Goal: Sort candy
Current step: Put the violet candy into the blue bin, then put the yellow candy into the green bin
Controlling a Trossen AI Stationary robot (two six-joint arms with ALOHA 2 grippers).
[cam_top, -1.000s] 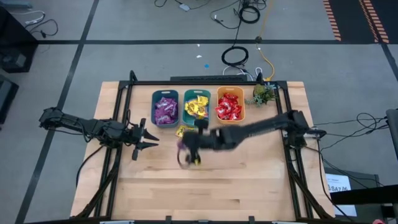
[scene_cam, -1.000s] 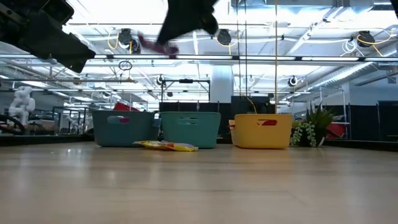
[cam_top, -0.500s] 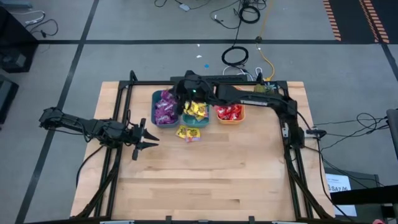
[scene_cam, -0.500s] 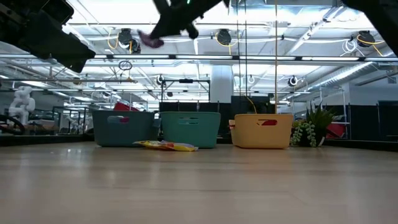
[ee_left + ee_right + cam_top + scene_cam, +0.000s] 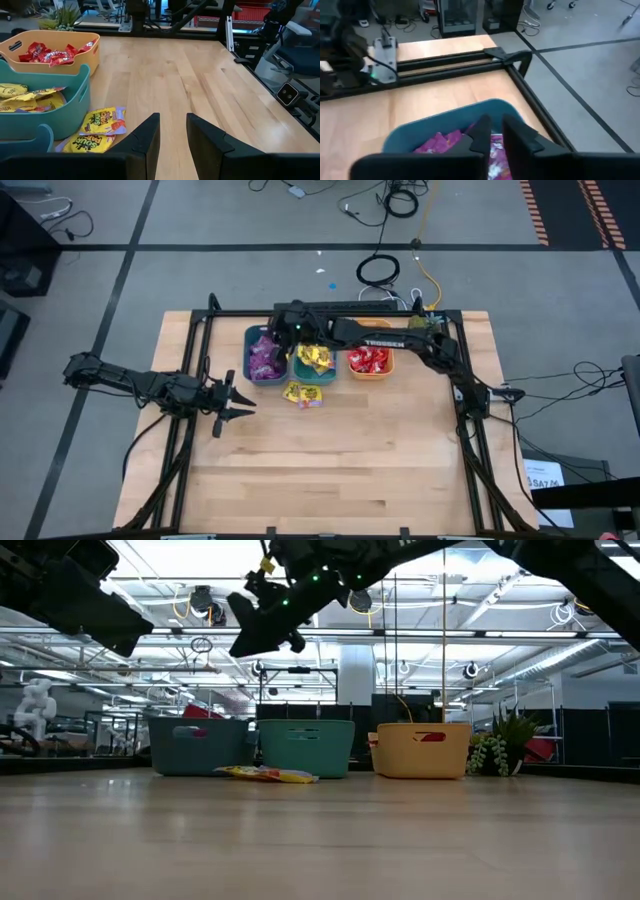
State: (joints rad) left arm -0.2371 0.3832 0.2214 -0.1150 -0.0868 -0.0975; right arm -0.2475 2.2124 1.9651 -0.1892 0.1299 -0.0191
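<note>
Right gripper (image 5: 275, 330): above blue bin (image 5: 266, 356) of purple candy (image 5: 265, 359); jaws slightly parted, nothing seen between them.
Left gripper (image 5: 240, 401): waits over bench (image 5: 340, 470) at left, jaws apart, empty.
Other candy: yellow (image 5: 316, 356) in teal bin (image 5: 316, 373), red (image 5: 368, 359) in orange bin (image 5: 370, 373).
Loose packets (image 5: 302, 394): on bench just in front of bins.

The right arm stretches leftward across the far side of the table, its right gripper (image 5: 281, 330) raised high with fingers (image 5: 512, 137) slightly parted, a narrow gap between them. The left arm reaches in well above the table from the left edge, its left gripper (image 5: 237, 402) with fingers (image 5: 145, 140) partly open, holding nothing.
</note>
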